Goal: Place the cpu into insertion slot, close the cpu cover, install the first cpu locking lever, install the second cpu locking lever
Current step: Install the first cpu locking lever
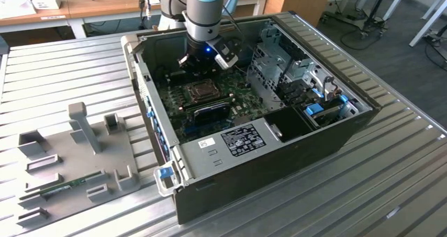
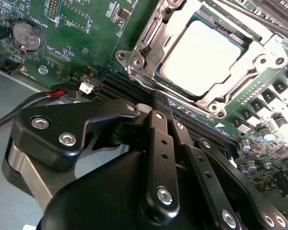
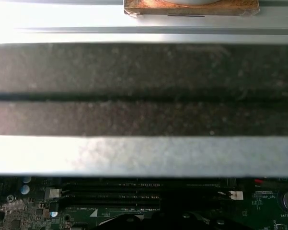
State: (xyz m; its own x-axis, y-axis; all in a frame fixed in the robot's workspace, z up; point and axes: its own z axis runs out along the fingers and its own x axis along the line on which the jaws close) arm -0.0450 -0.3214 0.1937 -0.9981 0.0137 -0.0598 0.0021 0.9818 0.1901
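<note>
2 steps look done, the cpu (image 2: 201,57) seated under the lowered cpu cover (image 2: 146,48), the closed, empty gripper (image 2: 161,101) beside it; latching apparently remains.

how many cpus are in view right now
1: the cpu sits framed by the cpu cover on the green board inside the computer case. More could be hidden.

I've got my arm (image 1: 204,9) standing near-vertical at the far side of the exterior view, wrist (image 1: 207,47) aimed straight down, blue light glowing. In the second wrist view my gripper (image 2: 159,104) points down and away, fingers (image 2: 159,143) pressed together, no gap showing.
</note>
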